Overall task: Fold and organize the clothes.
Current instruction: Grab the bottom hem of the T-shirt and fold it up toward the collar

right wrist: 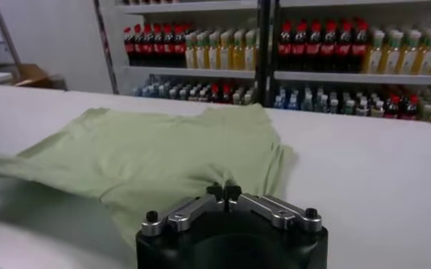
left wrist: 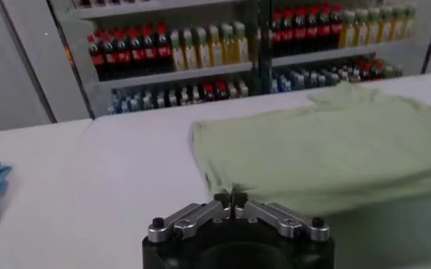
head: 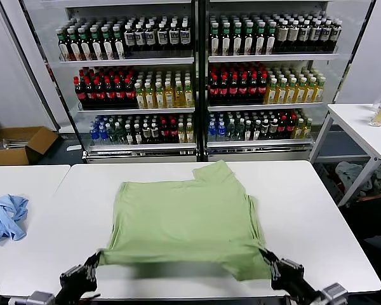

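Note:
The light green shirt (head: 184, 219) lies on the white table (head: 324, 216), its plain side up; no print or buttons show. Its near hem is lifted off the table. My left gripper (head: 96, 257) is shut on the near left corner of the hem, seen in the left wrist view (left wrist: 230, 197) with the shirt (left wrist: 325, 146) spreading beyond it. My right gripper (head: 265, 254) is shut on the near right corner, seen in the right wrist view (right wrist: 223, 192) with the shirt (right wrist: 156, 153) beyond it. Both grippers are at the table's front edge.
A light blue garment (head: 5, 216) lies on the adjoining table at the left. Glass-door fridges full of bottles (head: 197, 76) stand behind the table. A cardboard box (head: 16, 143) sits on the floor at far left. Another white table (head: 368, 127) stands at far right.

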You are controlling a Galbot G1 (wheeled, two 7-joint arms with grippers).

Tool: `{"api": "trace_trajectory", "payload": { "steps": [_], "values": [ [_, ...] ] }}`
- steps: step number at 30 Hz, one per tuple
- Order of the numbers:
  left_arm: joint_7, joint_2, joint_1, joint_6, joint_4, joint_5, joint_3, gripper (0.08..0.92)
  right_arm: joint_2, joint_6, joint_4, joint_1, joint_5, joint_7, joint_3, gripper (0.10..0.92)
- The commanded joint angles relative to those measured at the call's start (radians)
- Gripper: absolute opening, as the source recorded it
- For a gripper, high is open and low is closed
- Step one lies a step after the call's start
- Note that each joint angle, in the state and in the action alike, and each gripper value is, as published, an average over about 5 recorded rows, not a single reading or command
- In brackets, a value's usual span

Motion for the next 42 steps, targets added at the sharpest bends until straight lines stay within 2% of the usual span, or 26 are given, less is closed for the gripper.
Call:
{"api": "trace_trajectory", "payload": {
  "steps": [1, 13, 26, 29, 35, 38, 42],
  "values": [
    [0.049, -0.013, -0.249, -0.027, 0.173, -0.042, 0.035, 0.084, 0.006, -0.007, -0.102, 0.205, 0.012, 0.016, -0.079, 0.108],
    [0.14, -0.027, -0.412, -0.066, 0.355, 0.015, 0.132, 0.084, 0.076, 0.015, -0.263, 0.331, -0.103, 0.009, -0.194, 0.108],
    [0.174, -0.032, -0.526, -0.075, 0.514, 0.091, 0.208, 0.084, 0.108, 0.015, -0.339, 0.367, -0.134, 0.014, -0.218, 0.115],
    [0.167, -0.047, -0.548, -0.085, 0.561, 0.137, 0.225, 0.096, 0.123, 0.016, -0.368, 0.372, -0.163, 0.014, -0.241, 0.166],
    [0.16, -0.065, -0.553, -0.121, 0.6, 0.188, 0.231, 0.243, 0.141, 0.015, -0.378, 0.365, -0.191, 0.013, -0.257, 0.338],
    [0.157, -0.056, -0.524, -0.122, 0.571, 0.188, 0.213, 0.33, 0.131, 0.014, -0.36, 0.352, -0.19, 0.013, -0.241, 0.425],
    [0.144, -0.033, -0.448, -0.105, 0.474, 0.164, 0.175, 0.451, 0.111, 0.012, -0.305, 0.312, -0.187, 0.012, -0.203, 0.537]
  ]
}}
